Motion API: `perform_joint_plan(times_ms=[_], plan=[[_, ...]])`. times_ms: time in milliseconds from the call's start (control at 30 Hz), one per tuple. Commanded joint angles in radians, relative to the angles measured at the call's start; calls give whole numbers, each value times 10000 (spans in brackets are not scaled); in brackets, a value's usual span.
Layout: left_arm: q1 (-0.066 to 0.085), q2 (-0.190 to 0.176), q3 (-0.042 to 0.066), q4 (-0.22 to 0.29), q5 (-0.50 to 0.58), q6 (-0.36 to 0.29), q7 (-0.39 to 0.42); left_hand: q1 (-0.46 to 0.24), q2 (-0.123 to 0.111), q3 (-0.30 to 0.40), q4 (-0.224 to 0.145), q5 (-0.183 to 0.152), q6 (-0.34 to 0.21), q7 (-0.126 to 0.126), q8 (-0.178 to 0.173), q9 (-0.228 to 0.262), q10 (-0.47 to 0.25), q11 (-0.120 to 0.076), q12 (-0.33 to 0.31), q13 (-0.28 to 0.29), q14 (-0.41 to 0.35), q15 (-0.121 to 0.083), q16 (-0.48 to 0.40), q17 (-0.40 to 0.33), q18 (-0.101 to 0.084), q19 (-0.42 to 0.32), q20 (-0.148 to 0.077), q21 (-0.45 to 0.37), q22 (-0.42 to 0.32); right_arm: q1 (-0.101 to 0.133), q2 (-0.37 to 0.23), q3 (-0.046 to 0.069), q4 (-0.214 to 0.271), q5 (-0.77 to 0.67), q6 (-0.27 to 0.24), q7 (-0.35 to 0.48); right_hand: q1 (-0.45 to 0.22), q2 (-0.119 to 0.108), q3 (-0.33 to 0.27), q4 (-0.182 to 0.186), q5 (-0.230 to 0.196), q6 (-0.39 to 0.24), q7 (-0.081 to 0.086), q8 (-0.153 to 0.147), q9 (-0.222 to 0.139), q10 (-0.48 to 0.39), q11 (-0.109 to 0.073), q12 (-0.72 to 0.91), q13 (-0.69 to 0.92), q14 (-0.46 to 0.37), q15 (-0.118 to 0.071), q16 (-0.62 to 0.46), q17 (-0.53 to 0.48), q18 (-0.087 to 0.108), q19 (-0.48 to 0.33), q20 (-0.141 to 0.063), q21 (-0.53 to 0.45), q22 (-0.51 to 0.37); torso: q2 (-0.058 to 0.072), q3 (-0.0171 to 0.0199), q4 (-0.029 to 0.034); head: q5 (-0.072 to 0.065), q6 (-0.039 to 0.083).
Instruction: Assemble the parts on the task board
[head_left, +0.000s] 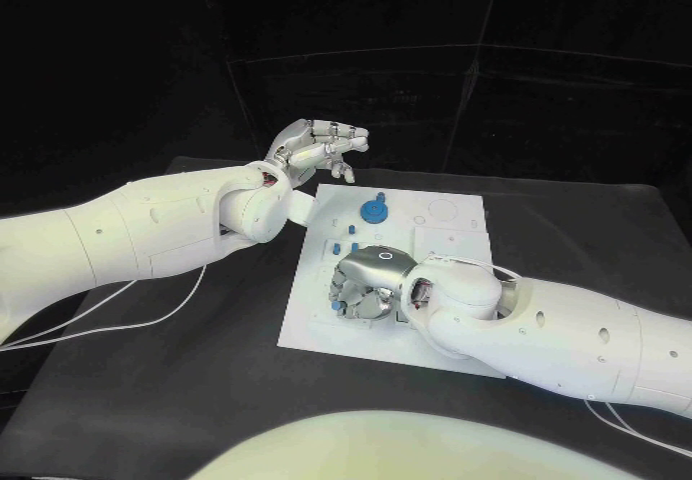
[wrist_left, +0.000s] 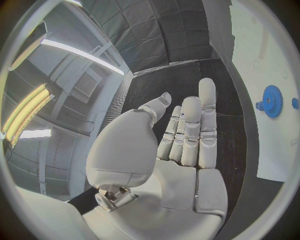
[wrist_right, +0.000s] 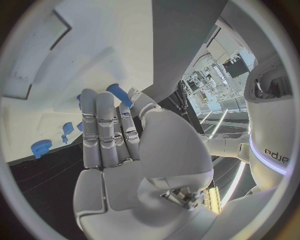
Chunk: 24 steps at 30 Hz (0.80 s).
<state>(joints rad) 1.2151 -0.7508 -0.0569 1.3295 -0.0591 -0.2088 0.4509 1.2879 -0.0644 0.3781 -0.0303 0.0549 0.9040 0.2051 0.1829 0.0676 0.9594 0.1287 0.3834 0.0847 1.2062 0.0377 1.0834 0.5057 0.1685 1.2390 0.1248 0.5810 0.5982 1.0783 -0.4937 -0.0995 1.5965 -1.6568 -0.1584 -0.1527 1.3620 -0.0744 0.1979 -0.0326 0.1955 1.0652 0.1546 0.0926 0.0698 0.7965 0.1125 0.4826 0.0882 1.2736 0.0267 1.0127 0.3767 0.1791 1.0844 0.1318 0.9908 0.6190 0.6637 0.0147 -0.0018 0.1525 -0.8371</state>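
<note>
The white task board (head_left: 450, 222) is lying in the middle of the black bench (head_left: 173, 400), and the right hand (head_left: 369, 282) is held well up over the board's near-left part, at about seven o'clock from the board's centre. In the right wrist view its fingers (wrist_right: 103, 127) are curled toward the thumb and close together, pointing across the board, with a small blue peg (wrist_right: 119, 94) showing just past the fingertips; whether the thumb and a finger are pinching that peg or only touching it cannot be told. In the head view a bit of blue (head_left: 336, 299) is showing at the left side of this hand, partly hidden by it. The left hand (head_left: 315, 148) is hanging above the bench at about eleven o'clock from the board, off its far-left corner, holding nothing; its fingers (wrist_left: 190, 130) are stretched out, side by side, with the thumb set slightly apart. A round blue gear (head_left: 374, 211) with a short stem is sitting on the board's far-left part, near twelve o'clock from the right hand. Between the gear and the right hand several small blue pegs (head_left: 342, 243) are standing on the board.
</note>
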Motion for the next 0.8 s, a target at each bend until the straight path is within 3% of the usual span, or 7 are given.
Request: perform_joint_plan(times_ms=[33, 400, 800], plan=[[16, 8, 5, -1, 18, 132, 18, 50, 50, -46, 8, 41, -73, -10, 51, 15, -40, -4, 32, 16, -95, -4, 33, -10, 130, -5, 72, -58, -15, 14, -3, 4, 7, 1, -63, 38, 24, 167, 109, 18, -126, 151, -33, 72, 19, 15, -77, 103, 4, 20, -64, 69, -31, 60, 38, -75, 73, 57, -4, 5, -9, 4, -2], [16, 6, 5, -14, 18, 137, 7, 50, 50, -46, 8, 41, -73, -10, 51, 15, -40, -4, 32, 16, -95, -4, 33, -10, 130, -5, 72, -58, -15, 14, -103, 4, 43, 1, -240, -7, 79, 361, 303, 34, -299, 481, -134, 208, 35, 147, -143, 321, -57, 114, -124, 173, -98, 11, 219, -129, 280, 330, 2, 6, -12, 2, -4], [15, -5, 4, -15, 18, 150, -7, 50, 50, -46, 8, 41, -73, -10, 51, 15, -40, -4, 32, 16, -95, -4, 33, -10, 130, -5, 72, -58, -15, 14, -217, 4, 36, 1, -200, -139, 75, 304, 337, 18, -374, 428, -116, 163, 5, 123, -138, 341, -102, 108, -127, 182, -131, 15, 198, -139, 262, 289, 1, 3, -12, -12, -2]])
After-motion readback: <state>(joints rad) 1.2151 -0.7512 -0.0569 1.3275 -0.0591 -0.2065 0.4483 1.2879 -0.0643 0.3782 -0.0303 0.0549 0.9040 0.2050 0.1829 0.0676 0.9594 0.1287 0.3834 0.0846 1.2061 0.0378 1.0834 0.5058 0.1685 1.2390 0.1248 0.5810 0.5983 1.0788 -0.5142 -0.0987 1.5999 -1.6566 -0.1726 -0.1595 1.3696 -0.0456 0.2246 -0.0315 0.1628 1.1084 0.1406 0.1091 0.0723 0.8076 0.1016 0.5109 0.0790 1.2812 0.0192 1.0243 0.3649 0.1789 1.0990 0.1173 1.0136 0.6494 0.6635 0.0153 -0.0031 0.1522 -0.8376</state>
